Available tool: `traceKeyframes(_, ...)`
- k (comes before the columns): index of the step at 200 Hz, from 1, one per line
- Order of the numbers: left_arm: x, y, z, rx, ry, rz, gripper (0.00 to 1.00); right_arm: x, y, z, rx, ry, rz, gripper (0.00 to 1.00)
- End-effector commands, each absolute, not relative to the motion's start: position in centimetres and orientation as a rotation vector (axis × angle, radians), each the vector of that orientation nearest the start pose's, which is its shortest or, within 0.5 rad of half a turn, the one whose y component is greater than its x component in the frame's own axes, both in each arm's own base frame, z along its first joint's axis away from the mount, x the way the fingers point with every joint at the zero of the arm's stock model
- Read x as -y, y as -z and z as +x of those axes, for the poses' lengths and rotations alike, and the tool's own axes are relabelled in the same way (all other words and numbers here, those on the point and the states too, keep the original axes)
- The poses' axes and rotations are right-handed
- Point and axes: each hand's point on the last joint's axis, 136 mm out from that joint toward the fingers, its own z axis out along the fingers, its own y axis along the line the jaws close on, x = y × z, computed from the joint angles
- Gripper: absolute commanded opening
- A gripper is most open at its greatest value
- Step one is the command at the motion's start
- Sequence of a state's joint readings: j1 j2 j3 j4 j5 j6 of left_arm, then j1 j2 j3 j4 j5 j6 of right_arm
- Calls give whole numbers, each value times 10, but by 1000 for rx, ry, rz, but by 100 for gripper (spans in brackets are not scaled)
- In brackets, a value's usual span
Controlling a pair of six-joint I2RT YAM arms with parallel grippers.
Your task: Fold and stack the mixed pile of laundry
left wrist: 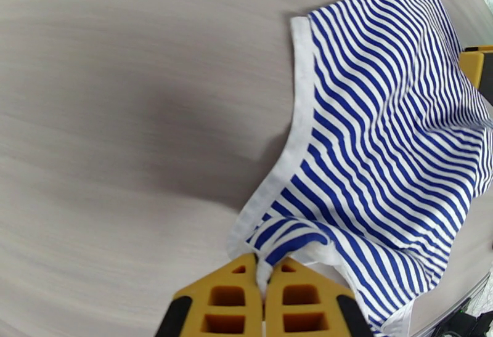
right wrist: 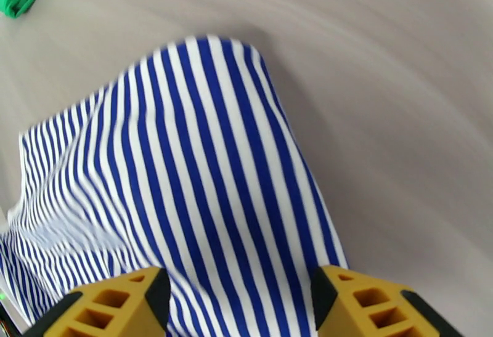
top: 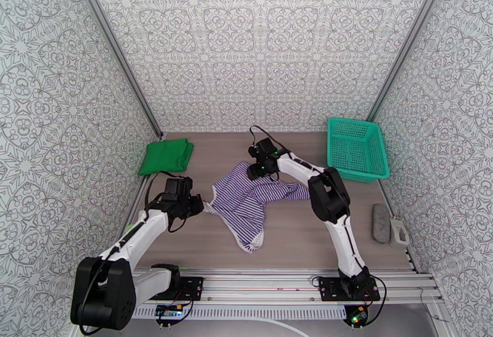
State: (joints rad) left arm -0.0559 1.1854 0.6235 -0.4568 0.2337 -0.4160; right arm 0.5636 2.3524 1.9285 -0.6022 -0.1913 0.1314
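Green T-shirt: Folded, at the far left of the table, close behind the left gripper. Treat it as the base of the stack.
Left gripper: Clenched on a white-trimmed corner of the striped top; a small tuft of trim shows between the yellow fingers.
Striped top, location: Mid-table, rumpled, between the two grippers; one lobe trails toward the near edge.
Striped top, handling: Judge it light, thin and limp. It has no stiffness, so expect it to sag and drag from any single hold. Not fragile.
Where to hold: Take the white trim or a corner, where the cloth is doubled. Pinch deep; a shallow bite on one layer is likely to slip.
Right gripper: Released, fingers spread wide, striped cloth passing beneath the gap, nothing pinched.
Teal basket: Far right, apart from the cloth.
Markings: You can read no brand, label or writing on either garment.
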Motion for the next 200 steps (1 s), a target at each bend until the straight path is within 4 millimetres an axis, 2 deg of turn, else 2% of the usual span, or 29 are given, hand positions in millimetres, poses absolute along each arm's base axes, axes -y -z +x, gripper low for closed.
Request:
traceKeyframes(1,51,-77,293,-2554,513,-384,0,-350,-42,494,-2561,-490,-606,66)
traceKeyframes(35,42,-90,303,-2521,523,-384,0,-366,-16,496,-2620,-442,-645,61)
traceKeyframes(58,39,-107,316,-2470,544,-364,0,-365,-6,498,-2645,-404,-603,49)
traceKeyframes(69,38,-116,322,-2450,542,-342,0,-361,-9,502,-2638,-368,-579,37)
traceKeyframes(79,37,-125,327,-2436,535,-317,0,-360,-22,507,-2610,-352,-579,23)
traceKeyframes(93,32,-141,335,-2409,513,-284,0,-355,-55,517,-2546,-307,-581,6)
traceKeyframes(101,30,-154,339,-2384,502,-259,0,-353,-74,521,-2508,-289,-581,0)
traceKeyframes(123,27,-200,345,-2297,473,-193,0,-335,-145,532,-2388,-254,-545,0)
traceKeyframes(138,30,-243,343,-2201,474,-134,0,-317,-202,531,-2300,-261,-511,0)
traceKeyframes(144,32,-261,340,-2159,475,-111,0,-310,-219,527,-2274,-260,-501,0)
traceKeyframes(146,32,-266,339,-2145,476,-105,0,-309,-220,527,-2272,-259,-501,0)
traceKeyframes(156,35,-295,330,-2073,473,-65,0,-295,-258,518,-2205,-259,-478,0)
traceKeyframes(168,39,-328,317,-1994,465,-21,0,-281,-289,506,-2140,-258,-454,0)
traceKeyframes(170,39,-334,314,-1981,463,-12,0,-277,-299,502,-2121,-260,-445,0)
traceKeyframes(200,54,-409,266,-1805,441,125,0,-245,-367,454,-1986,-294,-389,0)
